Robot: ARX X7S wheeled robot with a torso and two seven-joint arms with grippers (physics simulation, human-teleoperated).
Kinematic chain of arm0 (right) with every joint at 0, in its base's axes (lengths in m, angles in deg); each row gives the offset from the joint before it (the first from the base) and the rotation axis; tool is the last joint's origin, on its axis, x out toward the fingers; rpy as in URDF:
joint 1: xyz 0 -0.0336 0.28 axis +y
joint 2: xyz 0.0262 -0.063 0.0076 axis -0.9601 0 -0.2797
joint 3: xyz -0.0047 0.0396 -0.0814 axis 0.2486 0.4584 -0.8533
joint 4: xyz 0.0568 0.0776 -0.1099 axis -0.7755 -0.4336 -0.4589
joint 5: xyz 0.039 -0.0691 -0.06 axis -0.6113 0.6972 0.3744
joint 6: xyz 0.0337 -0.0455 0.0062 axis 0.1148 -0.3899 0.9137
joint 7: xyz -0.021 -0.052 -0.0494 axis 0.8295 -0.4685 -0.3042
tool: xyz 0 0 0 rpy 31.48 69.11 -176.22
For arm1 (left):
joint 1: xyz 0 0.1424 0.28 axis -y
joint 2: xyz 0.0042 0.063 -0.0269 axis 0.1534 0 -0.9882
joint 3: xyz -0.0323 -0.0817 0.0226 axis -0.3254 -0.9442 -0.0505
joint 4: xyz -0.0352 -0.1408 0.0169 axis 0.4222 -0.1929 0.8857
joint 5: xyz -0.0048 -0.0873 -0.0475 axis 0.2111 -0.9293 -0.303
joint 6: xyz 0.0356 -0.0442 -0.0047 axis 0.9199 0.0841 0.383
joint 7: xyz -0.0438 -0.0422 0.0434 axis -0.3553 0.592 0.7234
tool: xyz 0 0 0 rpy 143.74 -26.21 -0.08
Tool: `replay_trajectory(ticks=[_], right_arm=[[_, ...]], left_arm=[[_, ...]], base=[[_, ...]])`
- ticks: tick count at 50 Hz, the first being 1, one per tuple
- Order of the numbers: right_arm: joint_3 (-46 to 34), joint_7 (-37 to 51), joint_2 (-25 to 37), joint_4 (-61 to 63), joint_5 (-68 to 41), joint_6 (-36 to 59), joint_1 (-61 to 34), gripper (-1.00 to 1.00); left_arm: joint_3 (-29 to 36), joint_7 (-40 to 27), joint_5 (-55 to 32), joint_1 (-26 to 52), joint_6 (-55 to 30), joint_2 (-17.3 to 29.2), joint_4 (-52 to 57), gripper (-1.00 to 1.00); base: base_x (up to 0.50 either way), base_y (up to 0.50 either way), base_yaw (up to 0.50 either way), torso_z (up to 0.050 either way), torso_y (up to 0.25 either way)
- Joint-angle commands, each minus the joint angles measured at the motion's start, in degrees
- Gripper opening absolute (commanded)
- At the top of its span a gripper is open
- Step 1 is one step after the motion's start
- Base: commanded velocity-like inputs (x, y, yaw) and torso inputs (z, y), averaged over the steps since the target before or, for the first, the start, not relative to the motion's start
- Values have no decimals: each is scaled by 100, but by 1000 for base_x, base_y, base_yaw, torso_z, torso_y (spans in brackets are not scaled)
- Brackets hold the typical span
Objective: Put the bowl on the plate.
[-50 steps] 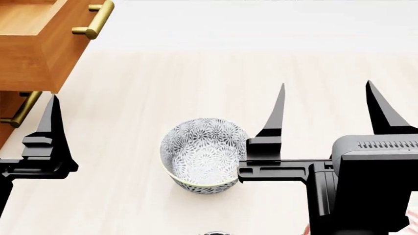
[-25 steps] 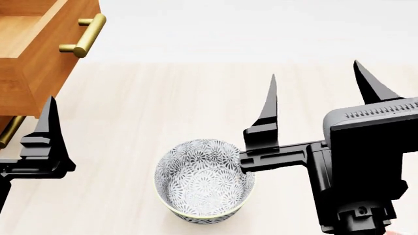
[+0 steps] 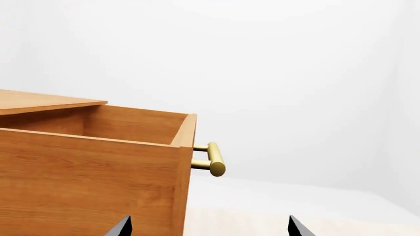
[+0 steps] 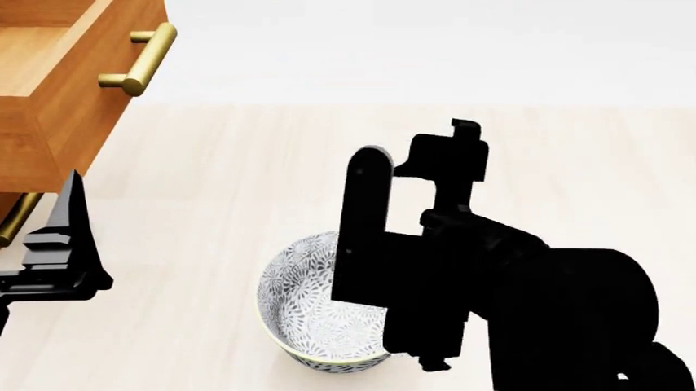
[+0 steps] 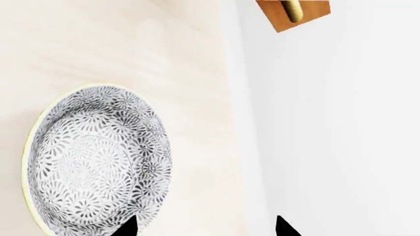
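Observation:
The bowl (image 4: 305, 314), white with a dense grey-black floral pattern and a thin yellowish rim, stands upright on the pale wooden table (image 4: 250, 179). My right arm (image 4: 522, 309) hangs over it in the head view and hides its right side. In the right wrist view the bowl (image 5: 95, 160) lies beside my right gripper (image 5: 205, 227), which is open; one fingertip (image 5: 128, 227) sits at the bowl's rim and the other is over bare table. My left gripper (image 3: 208, 228) is open and holds nothing, off to the bowl's left. The plate is out of view.
An open wooden drawer (image 4: 55, 90) with a brass handle (image 4: 142, 61) juts out at the far left of the table, close to the left fingers (image 4: 71, 236). A second brass handle (image 4: 16, 216) shows below it. In the left wrist view the drawer (image 3: 92, 172) fills the left side.
My right arm has rolled and swung over the bowl, so its two spread fingers no longer point away and its body now covers the bowl's right side. The left gripper barely moved.

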Motion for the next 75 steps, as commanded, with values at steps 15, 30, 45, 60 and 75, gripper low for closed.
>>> replay_trajectory(ticks=[15, 30, 45, 60, 75], right_arm=[[-362, -1518, -269, -799, 1143, -896, 191, 100], [-381, -855, -569, -1412, 851, -1171, 227, 100], [-535, -732, -833, -1900, 457, -1408, 327, 100], [-649, -223, -856, -2643, 439, -1704, 249, 100], [-736, 200, -890, -3283, 417, -1898, 274, 100]], left_arm=[[-18, -16, -67, -72, 182, 96, -168, 100], [52, -54, -58, -91, 245, 144, -215, 100], [95, -74, -78, -119, 309, 190, -255, 100], [119, -125, -127, -109, 299, 228, -243, 100], [206, -192, -137, -77, 275, 256, -224, 100]], base=[[0, 0, 0, 0, 0], [0, 0, 0, 0, 0], [0, 0, 0, 0, 0], [0, 0, 0, 0, 0], [0, 0, 0, 0, 0]])
